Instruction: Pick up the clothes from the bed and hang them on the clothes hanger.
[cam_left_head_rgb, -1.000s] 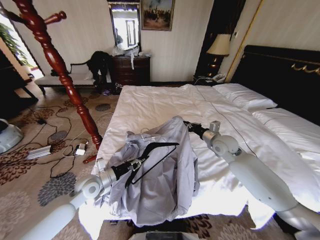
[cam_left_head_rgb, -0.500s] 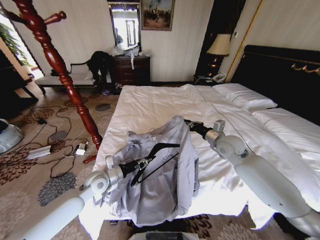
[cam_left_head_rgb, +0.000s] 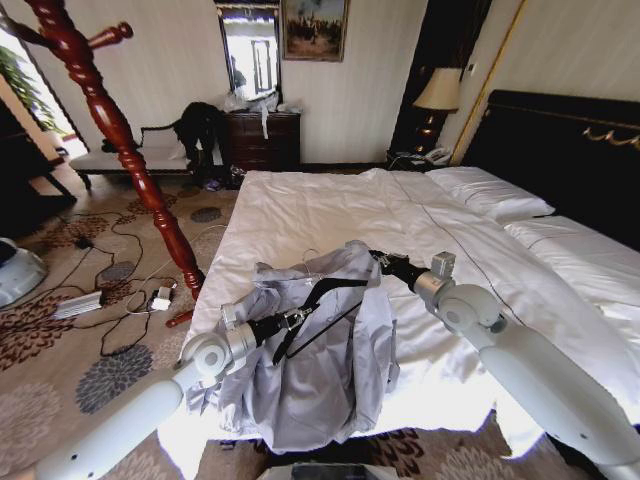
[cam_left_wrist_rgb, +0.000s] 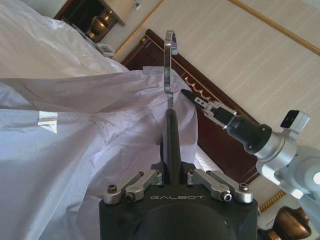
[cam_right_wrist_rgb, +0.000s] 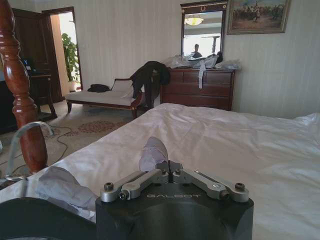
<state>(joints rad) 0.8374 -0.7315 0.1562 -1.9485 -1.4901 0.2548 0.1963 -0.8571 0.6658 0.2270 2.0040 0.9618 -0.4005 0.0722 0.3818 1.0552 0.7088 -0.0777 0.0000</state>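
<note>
Left wrist view puts the left gripper (cam_left_wrist_rgb: 172, 176) with its fingers clamped on the dark neck of the hanger (cam_left_wrist_rgb: 170, 125), whose metal hook rises just beyond, level with the shirt (cam_left_wrist_rgb: 75, 145) collar. In the right wrist view the right gripper (cam_right_wrist_rgb: 169, 170) is pinched shut on a fold of the shirt (cam_right_wrist_rgb: 154, 149), lifting that bit off the bed (cam_right_wrist_rgb: 240, 145). From the head view, the left gripper (cam_left_head_rgb: 291, 321) holds the hanger (cam_left_head_rgb: 325, 300) over the shirt (cam_left_head_rgb: 320, 370), which is heaped on the near end of the bed (cam_left_head_rgb: 320, 205) and spills over its near edge; the right gripper (cam_left_head_rgb: 376, 259) holds the collar region at the heap's far right. Compared with a second ago, the left arm has pushed the hanger farther and to the right, toward the right gripper, and the raised collar sits lower and closer to the hanger's far end. I judge the hanger is being threaded into the neck opening; one shoulder seems nearly seated, and the hanging step is under way.
</note>
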